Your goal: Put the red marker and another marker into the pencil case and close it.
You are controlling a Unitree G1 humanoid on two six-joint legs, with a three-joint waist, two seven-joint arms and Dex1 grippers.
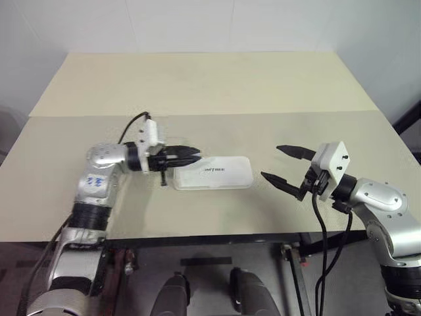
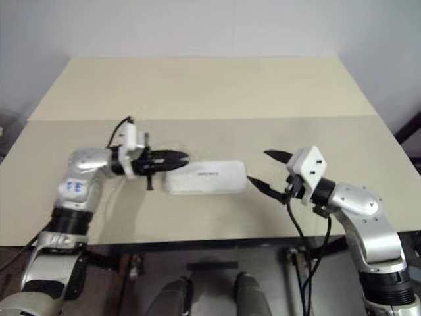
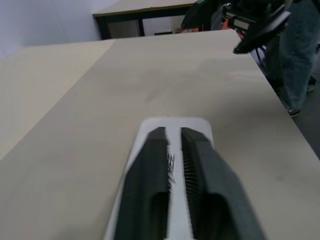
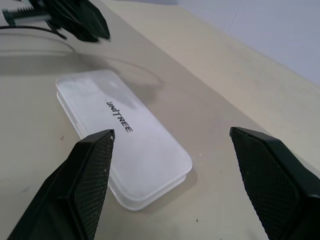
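Observation:
The white pencil case (image 1: 214, 172) lies flat and closed on the table, its dark logo facing up. My left gripper (image 1: 196, 157) hovers level over the case's left end and points along it. In the left wrist view its fingers (image 3: 150, 175) stand a narrow gap apart with nothing between them, and the case (image 3: 175, 124) shows through the gap. My right gripper (image 1: 270, 161) is wide open just right of the case, aimed at its right end and not touching it. The right wrist view shows the case (image 4: 125, 145) between the spread fingers. The red marker and the other marker are out of view.
A seam (image 1: 263, 113) crosses the beige table behind the case. The table's front edge (image 1: 197, 238) runs close below both arms. In the left wrist view, a person's legs in jeans (image 3: 300, 50) stand past the front table edge, near a second table (image 3: 145, 10).

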